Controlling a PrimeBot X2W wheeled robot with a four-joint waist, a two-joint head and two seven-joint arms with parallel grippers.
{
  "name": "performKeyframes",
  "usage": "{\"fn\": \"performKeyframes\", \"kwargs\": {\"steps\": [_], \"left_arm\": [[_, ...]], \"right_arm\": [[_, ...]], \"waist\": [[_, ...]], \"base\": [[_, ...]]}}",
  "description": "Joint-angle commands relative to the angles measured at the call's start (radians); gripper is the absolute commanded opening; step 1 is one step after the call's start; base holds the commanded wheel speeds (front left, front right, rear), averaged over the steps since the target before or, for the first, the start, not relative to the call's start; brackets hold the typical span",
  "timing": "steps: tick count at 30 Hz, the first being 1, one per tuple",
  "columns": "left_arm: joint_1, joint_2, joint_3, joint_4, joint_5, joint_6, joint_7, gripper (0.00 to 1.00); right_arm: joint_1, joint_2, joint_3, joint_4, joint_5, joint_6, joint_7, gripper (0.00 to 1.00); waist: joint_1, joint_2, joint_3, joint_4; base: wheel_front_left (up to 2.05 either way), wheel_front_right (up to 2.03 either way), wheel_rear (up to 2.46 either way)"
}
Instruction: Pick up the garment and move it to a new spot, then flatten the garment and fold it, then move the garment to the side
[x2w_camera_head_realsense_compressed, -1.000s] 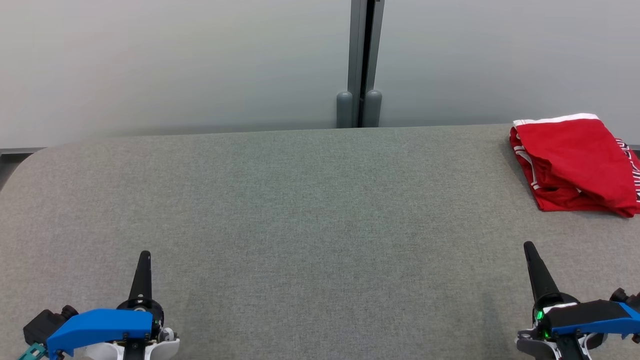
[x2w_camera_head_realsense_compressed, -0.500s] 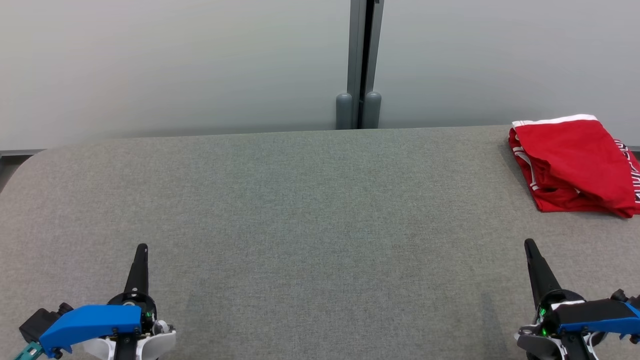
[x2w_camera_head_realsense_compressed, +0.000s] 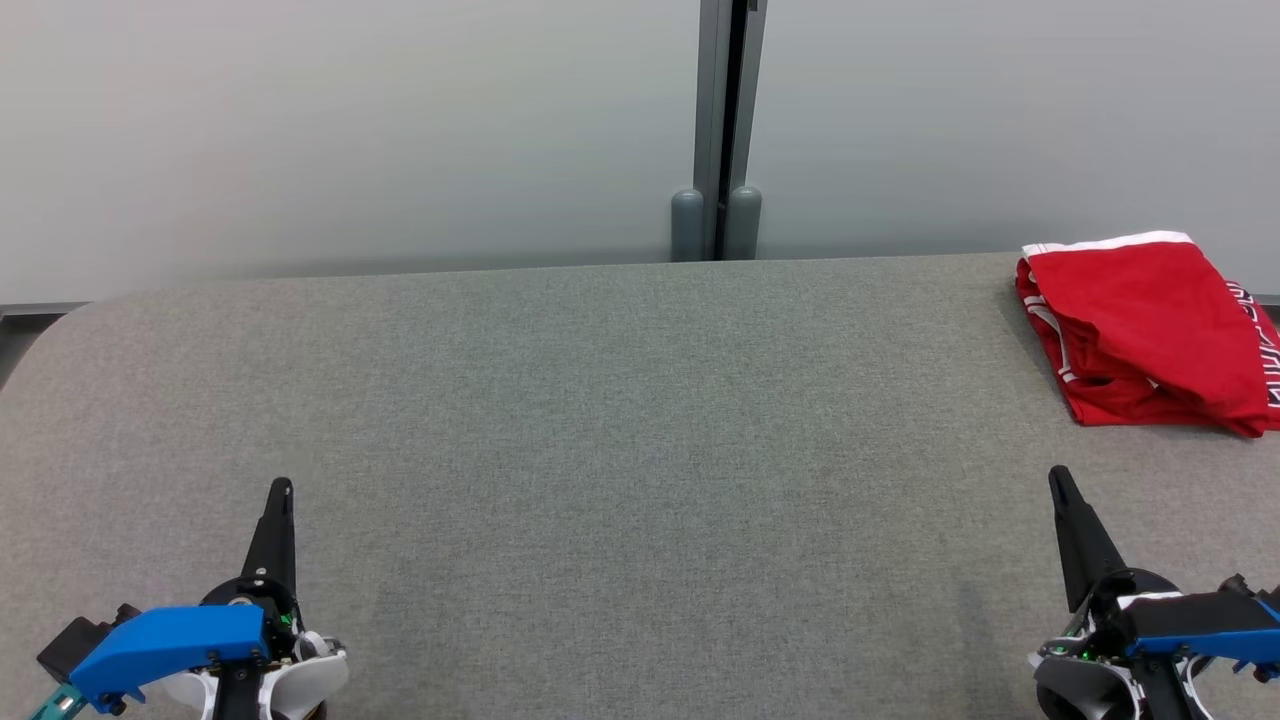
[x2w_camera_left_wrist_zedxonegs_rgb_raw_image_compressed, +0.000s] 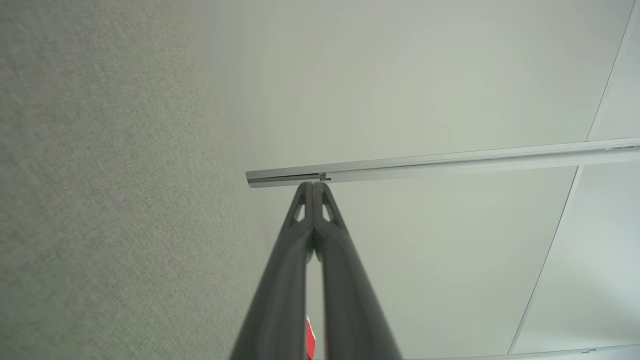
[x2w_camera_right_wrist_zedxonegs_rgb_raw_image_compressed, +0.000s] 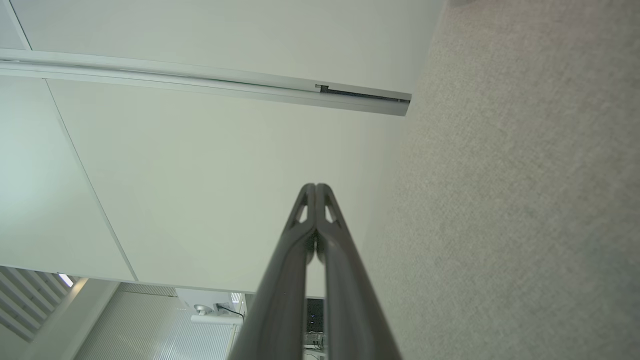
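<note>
Grey felt table (x2w_camera_head_realsense_compressed: 620, 400), pale wall (x2w_camera_head_realsense_compressed: 350, 130)

A grey, cloth-covered tabletop (x2w_camera_head_realsense_compressed: 620, 420) with a rounded far-left corner spreads wide below a pale wall. On it, at the far right near the back edge, lies a red garment (x2w_camera_head_realsense_compressed: 1150, 330) with white trim, folded into a rumpled bundle.
</note>
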Motion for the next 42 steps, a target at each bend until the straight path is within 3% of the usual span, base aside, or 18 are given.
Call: {"fn": "performKeyframes", "kwargs": {"steps": [1,16,42], "left_arm": [[-0.019,-0.002,0.009,-0.006,-0.014,-0.007,0.006,0.00],[-0.023,-0.008,0.023,-0.017,-0.107,-0.011,0.032,0.00],[-0.022,-0.008,0.022,-0.016,-0.103,-0.009,0.031,0.00]], "right_arm": [[-0.013,-0.008,-0.004,-0.005,0.019,0.000,0.004,0.00],[-0.021,-0.009,-0.006,-0.005,0.121,0.000,0.024,0.00],[-0.020,-0.008,-0.006,-0.005,0.117,0.000,0.024,0.00]], "waist": [[0.0000,-0.0001,0.000,0.000],[0.0000,-0.0001,-0.005,-0.001],[0.0000,-0.0001,-0.005,-0.001]], "base": [[0.00,0.00,0.00],[0.00,0.00,0.00],[0.00,0.00,0.00]]}}
